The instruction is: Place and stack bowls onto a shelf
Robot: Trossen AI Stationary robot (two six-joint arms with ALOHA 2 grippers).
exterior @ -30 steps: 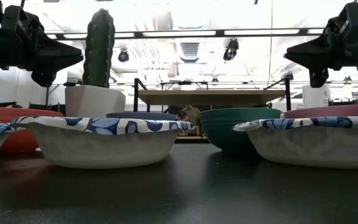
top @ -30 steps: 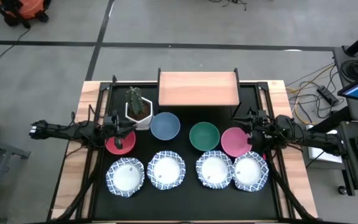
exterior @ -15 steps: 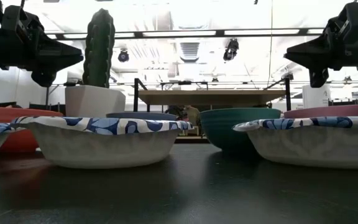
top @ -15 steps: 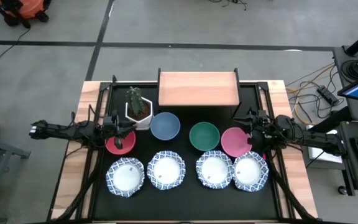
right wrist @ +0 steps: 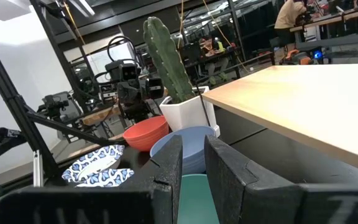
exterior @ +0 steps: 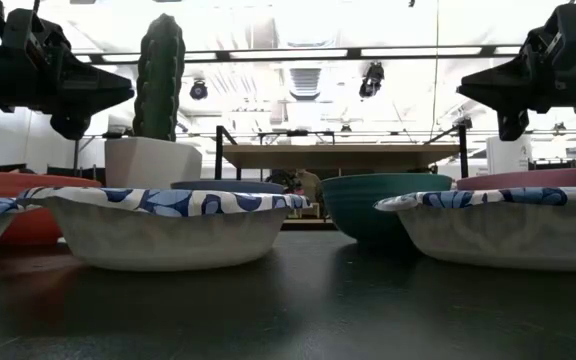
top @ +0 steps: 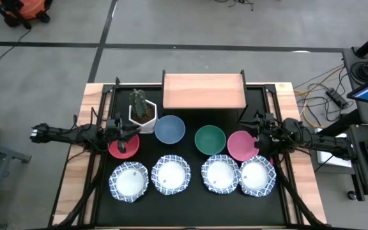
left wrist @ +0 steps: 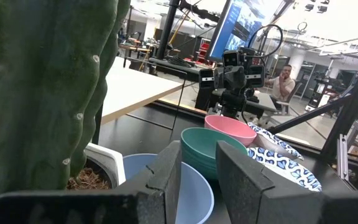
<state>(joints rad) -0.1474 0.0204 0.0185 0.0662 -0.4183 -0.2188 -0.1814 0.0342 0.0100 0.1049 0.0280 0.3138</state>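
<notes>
No readable writing or brand marks anywhere. Nothing different from a second ago: every bowl and both arms exactly as before.

Left gripper (top: 128, 133) above the plain red bowl (top: 123, 146), fingers (left wrist: 166, 177) parted by a narrow gap, holding nothing; white hexagonal cactus pot (top: 142, 115) and plain blue bowl (top: 169, 128) just ahead. Right gripper (top: 255, 134) over the plain pink bowl (top: 241, 145), likewise slightly parted and empty; plain green bowl (top: 209, 139) just beyond. Four blue-and-white patterned bowls (top: 170, 174) in the near row. Light-wood shelf (top: 203, 91) bare, at the far edge between both grippers.
</notes>
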